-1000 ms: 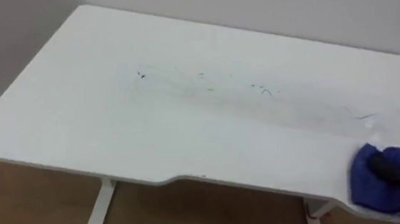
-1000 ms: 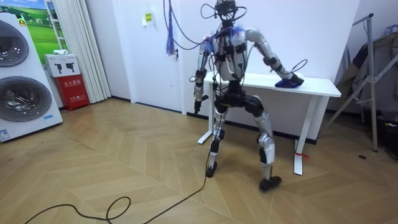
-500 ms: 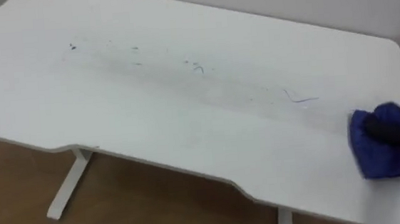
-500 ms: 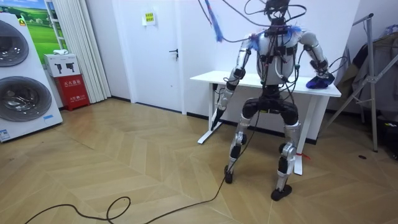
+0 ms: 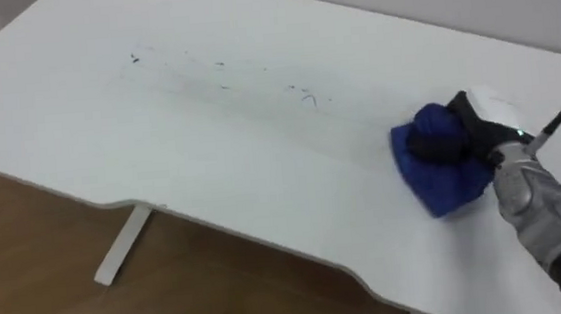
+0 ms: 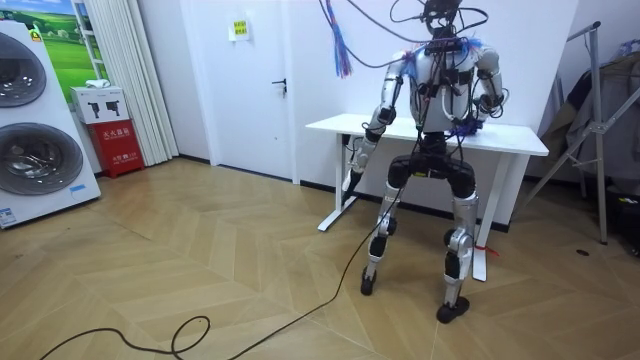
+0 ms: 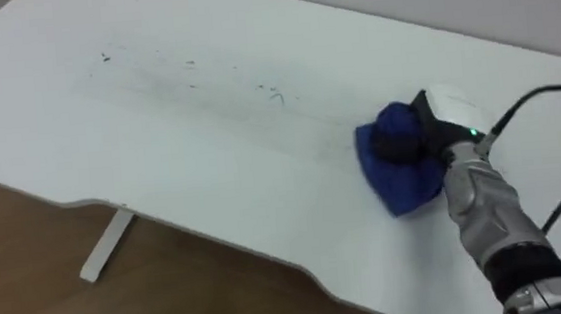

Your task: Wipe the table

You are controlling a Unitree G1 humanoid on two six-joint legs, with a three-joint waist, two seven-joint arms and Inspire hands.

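The robot stands at the front edge of the white table [image 5: 262, 178], facing it, with its right arm reached out over the top. Its right hand [image 5: 464, 134] presses down on a bunched blue cloth [image 5: 441, 186], the dark fingers curled over the top of the bundle and gripping it. The cloth lies flat on the table, toward the robot's right and about midway between the front and back edges. The left hand [image 6: 370, 132] hangs by the table's front edge in the room view.

By the look of the surface, the wiping is only partly done. The stretch of table to the right of the cloth reads as clean white. To the cloth's left a faint grey band runs across the top, dotted with small dark scribbles [image 5: 306, 97], the nearest a short way from the cloth and the farthest [image 5: 135, 58] well off toward the left end (these are thin pen-like marks, not crumbs). That band is probably the bulk of what is left, so the cloth would have to travel leftward along it, likely more than once.
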